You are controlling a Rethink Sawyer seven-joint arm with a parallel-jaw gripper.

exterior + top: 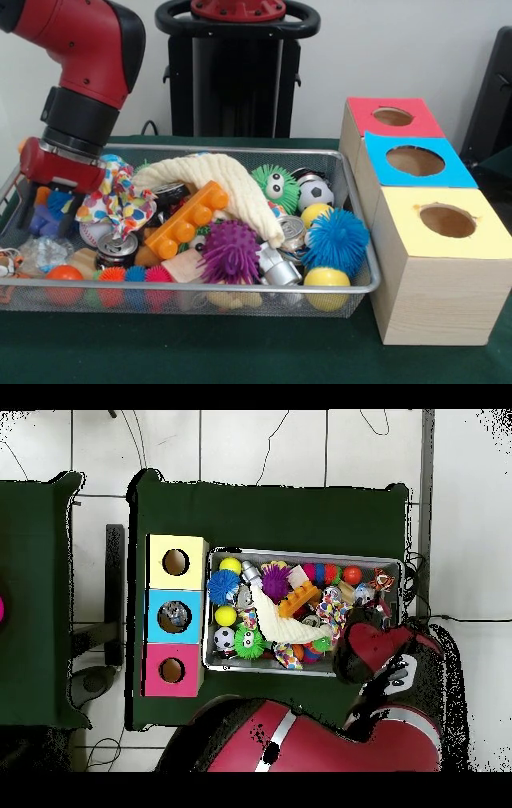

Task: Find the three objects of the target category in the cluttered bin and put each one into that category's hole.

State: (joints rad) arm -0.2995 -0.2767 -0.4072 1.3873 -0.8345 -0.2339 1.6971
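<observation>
A wire mesh bin (pixel 352 180) sits heaped with toys: spiky balls in blue (pixel 336 240), purple (pixel 230 250) and green (pixel 276 186), an orange brick (pixel 188 220), crushed cans (pixel 117 250). Beside it, touching, stands a wooden box with red (pixel 393 117), blue (pixel 414 161) and yellow (pixel 447 221) holes.
</observation>
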